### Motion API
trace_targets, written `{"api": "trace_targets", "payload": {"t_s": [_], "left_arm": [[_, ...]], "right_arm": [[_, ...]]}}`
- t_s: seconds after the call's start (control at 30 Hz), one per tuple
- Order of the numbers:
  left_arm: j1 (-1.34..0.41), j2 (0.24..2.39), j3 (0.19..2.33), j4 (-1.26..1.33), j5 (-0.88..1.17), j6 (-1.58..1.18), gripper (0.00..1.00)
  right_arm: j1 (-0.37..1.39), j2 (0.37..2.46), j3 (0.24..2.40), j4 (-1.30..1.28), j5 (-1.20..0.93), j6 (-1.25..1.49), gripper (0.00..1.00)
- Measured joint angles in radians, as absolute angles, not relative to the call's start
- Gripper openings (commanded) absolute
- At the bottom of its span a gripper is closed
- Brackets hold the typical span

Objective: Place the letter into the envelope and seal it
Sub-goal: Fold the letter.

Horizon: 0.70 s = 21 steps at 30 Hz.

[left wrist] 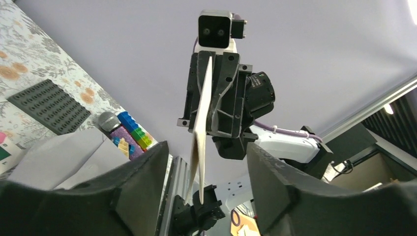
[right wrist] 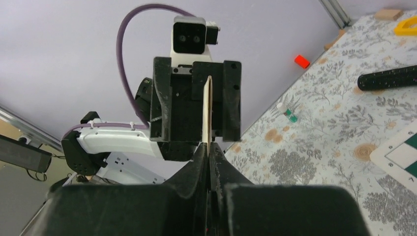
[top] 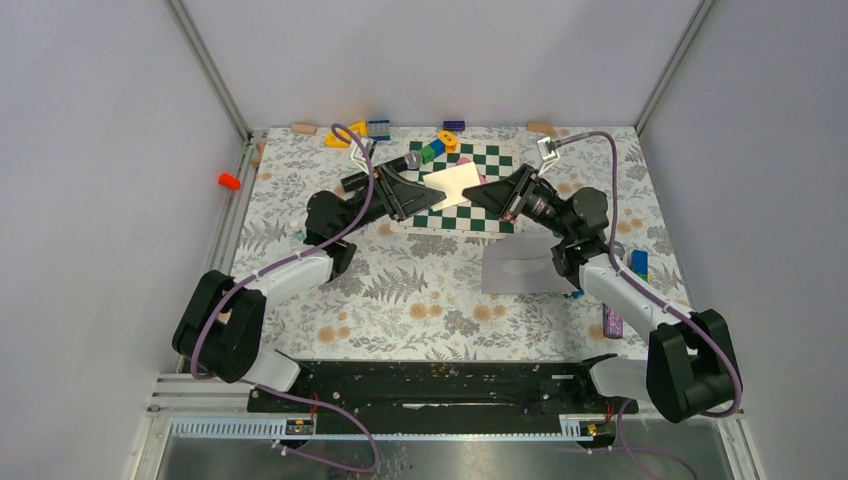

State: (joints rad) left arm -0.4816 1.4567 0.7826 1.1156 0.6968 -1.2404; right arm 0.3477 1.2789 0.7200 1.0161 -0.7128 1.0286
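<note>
Up over the chessboard [top: 465, 215] from both sides, arms nose to nose; clamps the cream letter [top: 455, 182] in the right gripper [top: 484, 194], fingertips squeezed flat together on the sheet's edge, as tight as can be in the right wrist view; holds it lifted clear above the chessboard's green and white squares, broad face tilted up toward the overhead camera, thin edge only toward both wrist cameras; straddles that same sheet with the left gripper [top: 420, 190] from the chessboard's left side, fingers spread apart, one on each face of the paper with a clear gap either side; so, gripped by the right alone, merely bracketed by the left; and down there, flat on the floral table [top: 400, 300] just off the chessboard's near right corner, the light grey envelope [top: 515, 268], well below the letter, right edge tucked under the right arm, touched by neither gripper; flap impossible to judge from above; at the chessboard's far edge, a huddle of coloured blocks [top: 436, 148]; well off the chessboard's left side, against the frame, one small red block [top: 229, 181].
</note>
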Motion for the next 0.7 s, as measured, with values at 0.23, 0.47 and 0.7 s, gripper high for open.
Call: {"api": "trace_targets", "payload": {"t_s": [0.23,0.47,0.7], "left_arm": [[-0.443,1.436,0.780,1.087,0.707,-1.196,0.90],[-0.414,1.388,0.826,0.899,0.779,-0.961,0.89],[-0.460,1.365,0.905,0.669,0.926,-0.714,0.86]], "right_arm": [[0.347,1.185,0.828,0.651,-0.838,0.777,0.00],[0.341,1.136,0.980,0.158,-1.006,0.400,0.00],[0.337,1.137,1.037,-0.211,-1.087,0.103,0.00]]}}
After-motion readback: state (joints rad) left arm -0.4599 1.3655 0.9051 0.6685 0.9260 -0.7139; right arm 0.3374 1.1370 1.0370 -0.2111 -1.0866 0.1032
